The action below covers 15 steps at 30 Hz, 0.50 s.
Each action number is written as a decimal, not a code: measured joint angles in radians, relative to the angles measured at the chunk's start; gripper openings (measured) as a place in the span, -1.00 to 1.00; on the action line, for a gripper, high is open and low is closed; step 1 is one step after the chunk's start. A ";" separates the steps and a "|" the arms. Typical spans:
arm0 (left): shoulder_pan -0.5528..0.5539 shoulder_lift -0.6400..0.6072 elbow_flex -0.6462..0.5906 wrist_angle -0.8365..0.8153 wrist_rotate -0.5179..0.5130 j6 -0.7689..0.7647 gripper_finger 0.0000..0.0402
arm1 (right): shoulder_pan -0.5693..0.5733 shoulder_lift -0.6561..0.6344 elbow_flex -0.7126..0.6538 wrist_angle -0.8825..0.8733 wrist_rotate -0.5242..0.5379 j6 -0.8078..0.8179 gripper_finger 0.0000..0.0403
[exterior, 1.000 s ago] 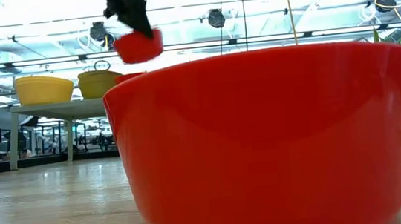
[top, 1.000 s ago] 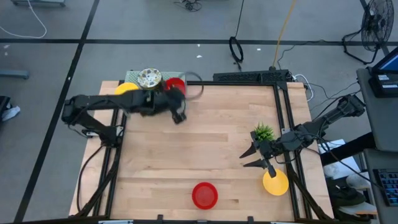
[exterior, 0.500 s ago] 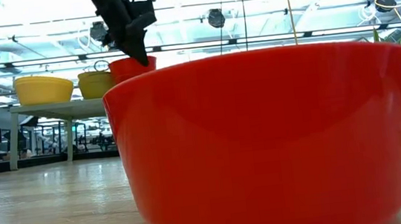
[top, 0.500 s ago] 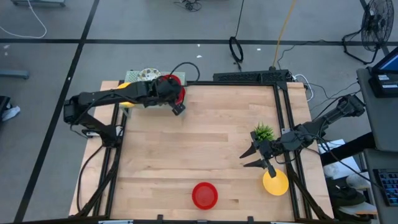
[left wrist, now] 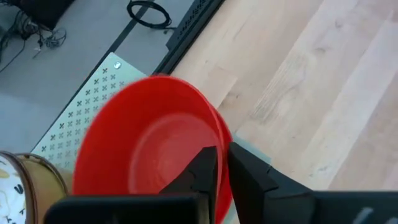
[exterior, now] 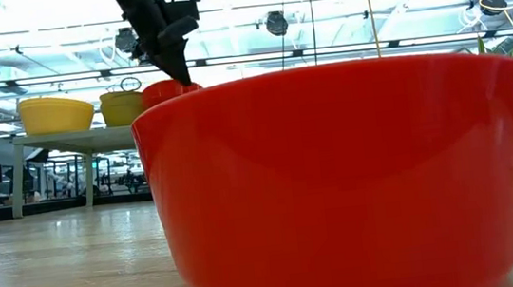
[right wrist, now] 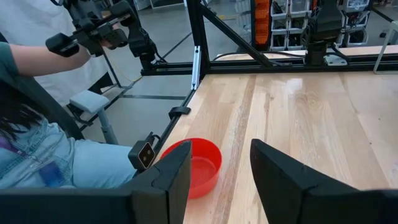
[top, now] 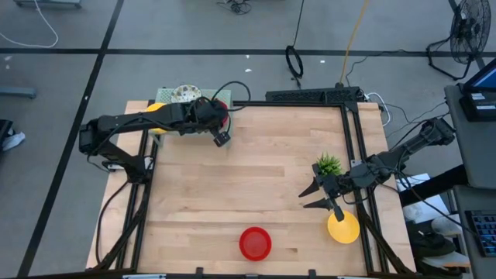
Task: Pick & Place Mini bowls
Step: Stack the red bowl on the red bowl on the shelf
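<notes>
My left gripper (top: 217,118) is at the table's far left corner, shut on a red mini bowl (left wrist: 149,155) beside a white speckled bowl (top: 184,94) and a yellow bowl (top: 159,109). That red bowl seems to sit in another red one, whose rim (left wrist: 222,132) peeks out. A second red bowl (top: 255,242) rests on its base at the near edge and fills the low view (exterior: 336,173). A yellow bowl (top: 342,227) lies near the right edge. My right gripper (top: 308,198) hovers open above the table, left of that yellow bowl. My left gripper pinches the red bowl's rim (left wrist: 219,140), one finger (left wrist: 202,168) inside the bowl and one (left wrist: 249,177) outside. The fingers slant down at it from the table's near side. The bowl sits tilted; whether it rests fully on what lies under it, I cannot tell.
A small green plant (top: 328,164) stands just behind my right gripper. A perforated metal plate (left wrist: 93,99) lies under the bowls at the far left corner. A black frame rail (top: 314,97) runs along the far edge. A person (right wrist: 37,155) sits beyond the table's near edge.
My left gripper has carried the red bowl toward the far left corner and lowered it beside the white speckled bowl, staying shut on its rim. In the low view the bowl has dropped from well above the far bowls to their level.
</notes>
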 joint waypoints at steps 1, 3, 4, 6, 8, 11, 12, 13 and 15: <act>0.000 0.000 0.000 -0.001 0.000 -0.006 -0.78 | 0.000 0.000 0.000 0.000 0.000 0.000 -0.25; 0.000 0.000 0.000 -0.001 0.000 -0.014 -0.78 | 0.000 0.000 0.000 0.000 0.000 0.000 -0.25; 0.000 0.000 0.000 -0.001 0.000 -0.020 -0.78 | 0.000 0.000 0.000 0.000 0.000 0.000 -0.25; 0.000 0.000 0.000 -0.001 0.000 -0.035 -0.77 | 0.000 0.000 0.000 0.000 0.000 0.000 -0.25; 0.000 0.000 0.000 -0.001 0.000 -0.039 -0.74 | 0.000 0.000 0.000 0.000 0.000 0.000 -0.25; -0.004 0.000 0.000 -0.001 -0.001 -0.039 -0.64 | 0.000 0.000 0.000 0.000 0.000 0.000 -0.25; -0.006 0.000 0.000 0.000 -0.001 -0.039 -0.59 | 0.000 0.000 0.000 0.000 0.000 0.000 -0.25; -0.010 -0.001 0.000 0.001 0.000 -0.039 -0.54 | 0.000 0.000 0.000 0.000 0.000 0.000 -0.25; -0.020 -0.006 0.000 0.003 0.032 -0.039 -0.44 | 0.000 0.000 0.000 0.000 0.000 0.000 -0.25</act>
